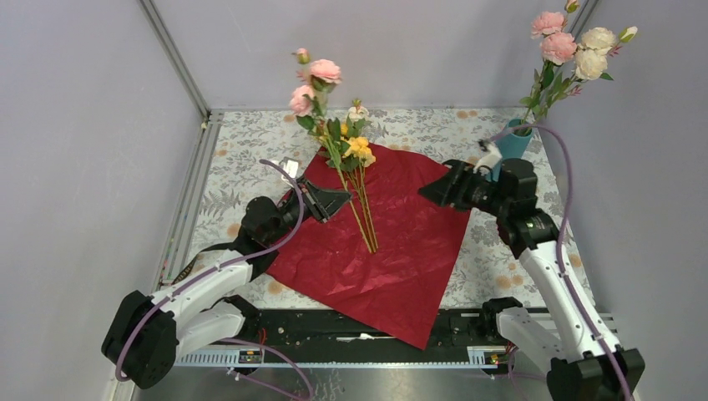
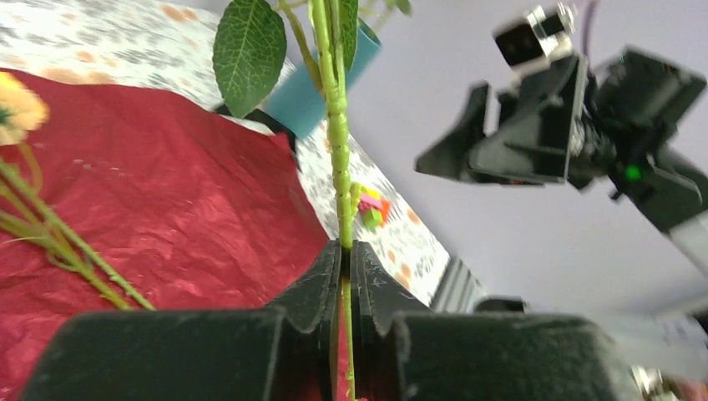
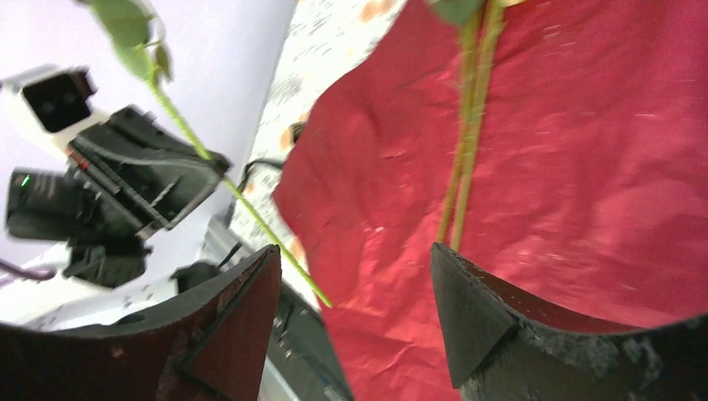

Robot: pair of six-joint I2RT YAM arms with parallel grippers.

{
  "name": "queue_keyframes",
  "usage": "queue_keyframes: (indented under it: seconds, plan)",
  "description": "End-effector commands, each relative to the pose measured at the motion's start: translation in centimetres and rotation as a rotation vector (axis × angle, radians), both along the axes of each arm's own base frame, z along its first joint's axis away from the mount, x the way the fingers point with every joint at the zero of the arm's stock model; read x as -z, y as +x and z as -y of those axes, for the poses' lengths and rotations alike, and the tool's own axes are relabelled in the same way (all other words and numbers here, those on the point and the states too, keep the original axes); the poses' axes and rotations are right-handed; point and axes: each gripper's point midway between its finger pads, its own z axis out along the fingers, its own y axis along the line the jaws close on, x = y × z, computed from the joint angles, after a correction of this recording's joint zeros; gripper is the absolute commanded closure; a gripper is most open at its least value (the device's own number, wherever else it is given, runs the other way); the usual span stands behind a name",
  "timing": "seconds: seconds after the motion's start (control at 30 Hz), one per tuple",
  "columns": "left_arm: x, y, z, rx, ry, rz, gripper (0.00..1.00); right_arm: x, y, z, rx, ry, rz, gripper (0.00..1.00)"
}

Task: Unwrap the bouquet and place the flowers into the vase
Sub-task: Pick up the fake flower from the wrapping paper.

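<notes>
Crimson crinkled paper (image 1: 401,251) lies spread flat nearest the arms, with loose stems (image 1: 365,213) topped by yellow blooms (image 1: 360,149) lying across it. The left gripper (image 2: 346,247) pinches one green stem (image 2: 338,142) tight (its pink blooms (image 1: 324,71) stand upright). The right gripper (image 3: 355,269) hangs with jaws wide apart, holding nothing. Farther back on the right, the teal vase (image 1: 511,144) holds pink and cream flowers (image 1: 576,43).

A pale tablecloth (image 1: 250,159) printed with grey leaves and orange blossoms spreads beneath and beyond the left pincer (image 2: 346,251). A small multicoloured block toy (image 2: 371,209) lies on it just past that pincer's tips. Plain grey walls (image 1: 83,125) rise behind.
</notes>
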Motion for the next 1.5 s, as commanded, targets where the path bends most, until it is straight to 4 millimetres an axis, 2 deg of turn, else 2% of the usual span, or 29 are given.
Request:
queue_keyframes:
  seconds: [0.0, 0.07, 0.2, 0.3, 0.4, 0.6, 0.73, 0.97, 1.27, 1.47]
  plan:
    - [-2.4, -4.7, 2.3, 0.269, 0.061, 0.124, 1.00, -4.8, -1.4, -6.1, -0.199, 0.112, 0.093, 0.27]
    - [-2.9, -5.9, 2.5, 0.303, 0.053, 0.139, 1.00, -6.3, -2.3, -8.6, -0.278, 0.141, 0.111, 0.26]
    - [-3.8, -7.6, 2.9, 0.358, 0.040, 0.154, 1.00, -7.6, -3.9, -12.6, -0.377, 0.151, 0.137, 0.24]
    - [-3.9, -8.4, 3.2, 0.380, 0.037, 0.160, 1.00, -8.3, -4.1, -14.6, -0.400, 0.163, 0.166, 0.24]
    - [-3.8, -9.0, 3.6, 0.402, 0.041, 0.158, 1.00, -8.7, -4.0, -15.8, -0.390, 0.150, 0.187, 0.25]
    - [-3.5, -9.6, 4.0, 0.422, 0.061, 0.159, 1.00, -9.3, -2.5, -16.1, -0.296, 0.128, 0.202, 0.33]
    - [-3.1, -9.7, 4.1, 0.415, 0.095, 0.156, 1.00, -9.7, -2.4, -16.5, -0.299, 0.112, 0.216, 0.37]
    - [-3.0, -9.7, 4.4, 0.416, 0.119, 0.162, 1.00, -8.7, -2.2, -16.7, -0.274, 0.045, 0.193, 0.44]
    - [-2.8, -9.8, 4.5, 0.418, 0.146, 0.165, 1.00, -8.3, -2.0, -16.7, -0.253, 0.031, 0.194, 0.63]
    - [-2.8, -9.7, 4.6, 0.417, 0.150, 0.164, 1.00, -8.4, -1.9, -16.3, -0.241, 0.020, 0.211, 0.82]
